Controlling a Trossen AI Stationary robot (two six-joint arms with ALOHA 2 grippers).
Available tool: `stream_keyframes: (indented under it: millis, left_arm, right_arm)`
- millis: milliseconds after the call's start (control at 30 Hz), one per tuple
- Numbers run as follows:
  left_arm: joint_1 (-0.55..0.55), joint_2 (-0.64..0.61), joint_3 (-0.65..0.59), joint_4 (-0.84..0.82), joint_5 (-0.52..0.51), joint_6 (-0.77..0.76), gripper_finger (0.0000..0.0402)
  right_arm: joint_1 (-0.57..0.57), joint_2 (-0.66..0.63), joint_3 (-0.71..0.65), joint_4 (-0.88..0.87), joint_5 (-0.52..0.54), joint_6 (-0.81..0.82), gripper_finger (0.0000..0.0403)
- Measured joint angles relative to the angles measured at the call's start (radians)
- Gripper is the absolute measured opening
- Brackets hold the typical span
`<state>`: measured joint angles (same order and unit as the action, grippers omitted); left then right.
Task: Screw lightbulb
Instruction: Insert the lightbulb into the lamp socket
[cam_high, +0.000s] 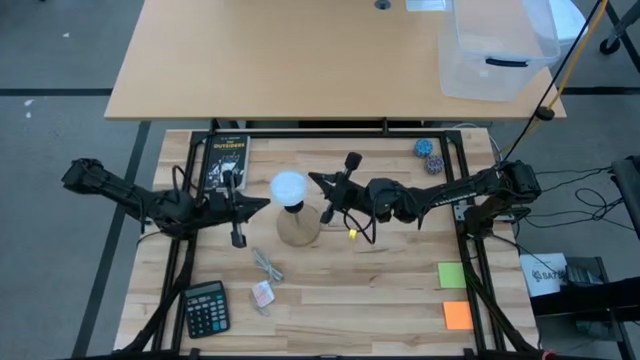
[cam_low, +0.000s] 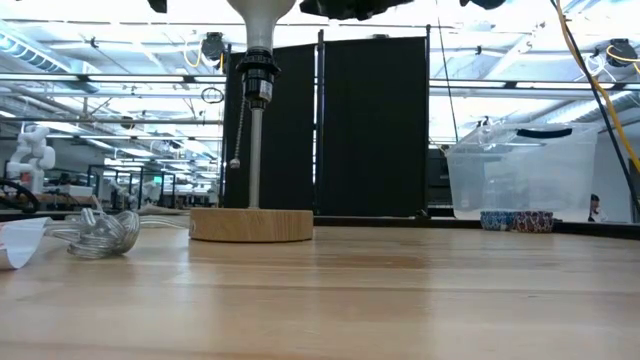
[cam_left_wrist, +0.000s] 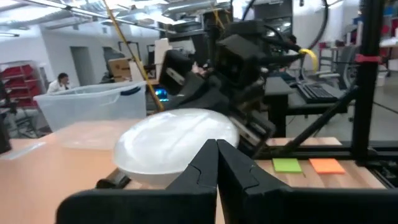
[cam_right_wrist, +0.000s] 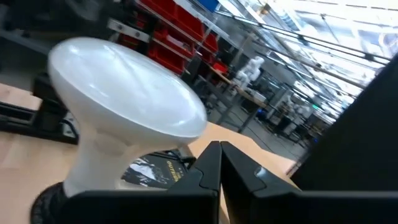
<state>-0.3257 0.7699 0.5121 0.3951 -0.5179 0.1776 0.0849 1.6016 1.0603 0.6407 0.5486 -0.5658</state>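
The white lightbulb (cam_high: 289, 187) sits upright with its neck in the black socket (cam_low: 257, 75) of a lamp stand. The stand's thin post rises from a round wooden base (cam_low: 251, 224) at the table's middle. My left gripper (cam_high: 267, 203) is shut, level, with its tip close to the bulb's left side; the dome (cam_left_wrist: 174, 143) fills part of the view past my left gripper (cam_left_wrist: 217, 152). My right gripper (cam_high: 313, 178) is shut too, close to the bulb's right side, with the bulb (cam_right_wrist: 124, 93) just ahead of my right gripper (cam_right_wrist: 219, 155). I see neither tip touching the bulb.
A book (cam_high: 225, 160) lies at the far left. A calculator (cam_high: 206, 307), a bundle of clear cord (cam_high: 268, 265) and a small packet (cam_high: 263, 293) lie near left. Sticky notes (cam_high: 452, 274) are near right, small balls (cam_high: 425, 150) far right. A pull chain (cam_low: 240, 130) hangs from the socket.
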Motion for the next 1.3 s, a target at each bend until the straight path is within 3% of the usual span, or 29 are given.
stream_keyframes:
  millis: [100, 600, 1067, 1300]
  left_arm:
    - [0.026, 0.01, 0.0, 0.0, -0.003, -0.016, 0.0]
    - [0.121, 0.015, 0.002, -0.062, -0.019, -0.123, 0.0]
    - [0.164, 0.017, 0.0, -0.147, -0.124, -0.211, 0.0]
    - [0.153, 0.013, -0.001, -0.147, -0.018, -0.196, 0.0]
  right_arm:
    - [0.001, 0.0, 0.0, 0.0, -0.046, -0.002, 0.0]
    - [0.034, -0.003, 0.0, -0.004, -0.036, -0.053, 0.0]
    - [0.088, 0.001, 0.001, -0.1, -0.106, -0.085, 0.0]
    - [0.077, 0.001, 0.001, -0.169, -0.067, -0.022, 0.0]
